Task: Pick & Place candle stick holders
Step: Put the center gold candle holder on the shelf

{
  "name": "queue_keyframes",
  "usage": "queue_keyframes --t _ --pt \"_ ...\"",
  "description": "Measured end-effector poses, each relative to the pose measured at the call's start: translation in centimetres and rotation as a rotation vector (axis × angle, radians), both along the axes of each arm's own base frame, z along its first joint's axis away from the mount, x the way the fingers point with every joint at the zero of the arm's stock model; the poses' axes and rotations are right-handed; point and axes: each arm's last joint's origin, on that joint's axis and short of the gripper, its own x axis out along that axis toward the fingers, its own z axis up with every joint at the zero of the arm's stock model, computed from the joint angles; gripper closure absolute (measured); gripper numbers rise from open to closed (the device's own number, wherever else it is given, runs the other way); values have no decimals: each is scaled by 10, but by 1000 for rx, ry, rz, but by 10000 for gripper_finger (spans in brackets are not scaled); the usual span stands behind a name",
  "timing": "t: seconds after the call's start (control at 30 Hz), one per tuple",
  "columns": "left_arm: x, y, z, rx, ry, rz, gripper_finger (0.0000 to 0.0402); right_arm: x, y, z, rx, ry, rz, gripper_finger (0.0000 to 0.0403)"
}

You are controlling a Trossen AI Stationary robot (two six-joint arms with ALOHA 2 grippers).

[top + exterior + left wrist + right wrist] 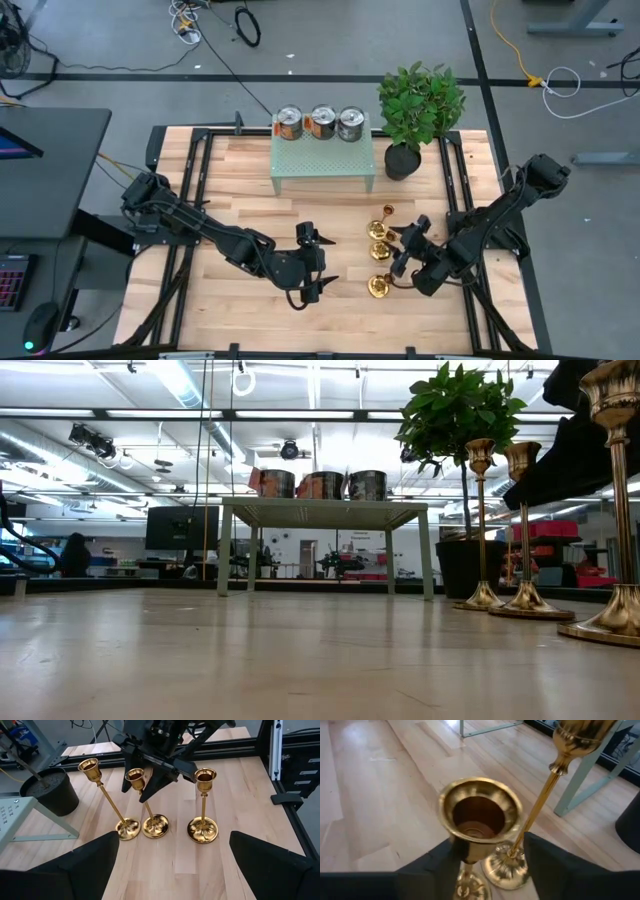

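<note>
Three gold candle stick holders stand upright in a row on their round bases at the table's right: the far one, the middle one and the near one. My right gripper reaches in from the table's right. It is partly open, with a finger on each side of the middle holder's cup. My left gripper is open and empty at the table's middle near the front, facing the row. My right gripper has its fingers on either side of the middle holder just under its cup, coming from the table's right and slanting down. A gap shows beside one finger. I cannot tell whether the other touches the cup. The holder stands on its base.
A pale green low stand at the table's far middle carries three tin cans. A potted plant stands to its right, just behind the far holder. Bare wood lies between the two grippers and toward the left.
</note>
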Motion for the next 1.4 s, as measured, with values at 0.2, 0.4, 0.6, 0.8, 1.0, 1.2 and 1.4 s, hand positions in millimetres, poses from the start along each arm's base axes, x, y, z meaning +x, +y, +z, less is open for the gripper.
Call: queue_keyframes --t 0.2,0.4,0.6,0.8,1.0,1.2,1.4 --pt "0 0 0 0 0 0 12 1 1 0 16 12 21 283" --pt "0 0 1 -3 -7 0 12 3 4 1 2 10 53 385" --pt "2 -1 3 -18 -36 0 12 6 7 3 32 -8 76 366" --pt "4 -2 8 -46 -90 0 12 6 7 3 16 2 93 386" --pt "6 -3 13 -68 -144 8 12 8 9 12 30 -44 119 386" --pt "8 -5 18 -134 -197 -7 12 13 14 43 10 -93 181 386" --pt "9 -4 19 -145 -209 -5 12 19 19 86 -60 -140 253 386"
